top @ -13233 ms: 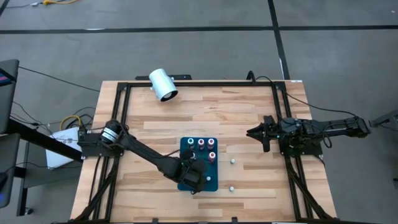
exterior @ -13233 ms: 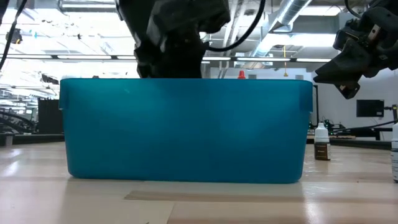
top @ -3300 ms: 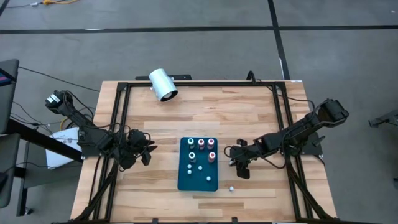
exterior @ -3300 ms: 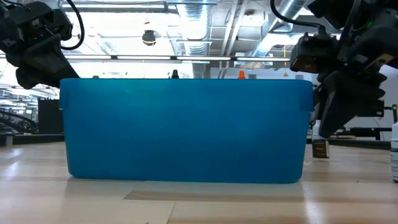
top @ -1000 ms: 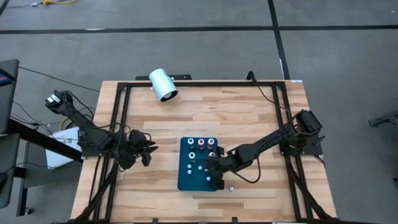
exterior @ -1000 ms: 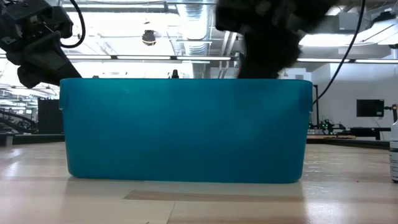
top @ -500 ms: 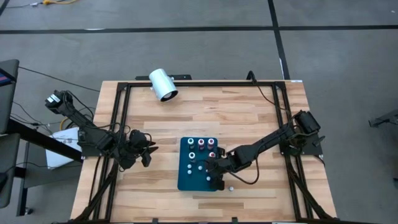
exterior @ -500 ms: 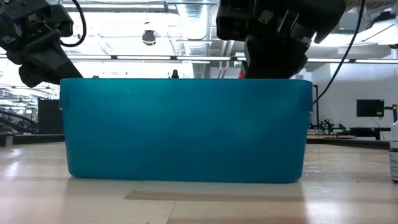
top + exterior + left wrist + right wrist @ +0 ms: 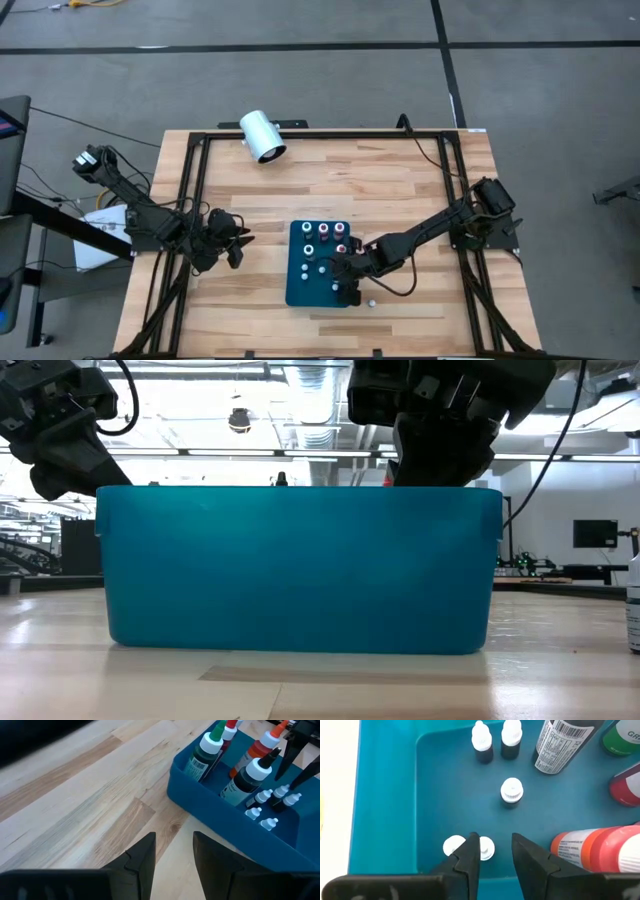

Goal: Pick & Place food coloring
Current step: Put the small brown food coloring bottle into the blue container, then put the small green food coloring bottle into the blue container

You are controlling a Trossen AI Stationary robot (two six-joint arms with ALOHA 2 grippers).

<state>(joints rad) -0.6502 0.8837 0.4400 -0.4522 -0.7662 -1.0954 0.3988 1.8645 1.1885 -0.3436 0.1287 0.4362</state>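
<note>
- The right tool (image 9: 492,851) hangs low inside the teal rectangular plastic bin (image 9: 297,290), at the corner nearest the worktop's front right; its two dark fingers stand a little apart with a gap between them, and nothing is visibly clamped.
- A small white-capped bottle of food coloring (image 9: 486,848) stands upright on the bin floor against the inner face of one finger; a second white cap (image 9: 453,845) sits just outside that finger. So the bottle lies directly under the tool, its long axis vertical, and the way clear is straight up.
- Room is tight: the bin's wall and corner are close on one side, and a larger orange-labelled bottle (image 9: 592,851) lies near the other finger. Three more tiny bottles (image 9: 511,790) stand farther in, two close side by side and one apart.
- One stray white-capped bottle (image 9: 371,301) rests on the pale wooden worktop (image 9: 400,190) just beside the bin; the right arm is much nearer to it.
- The left tool (image 9: 232,243) waits above the worktop, well left of the bin, fingers slightly parted and empty.
</note>
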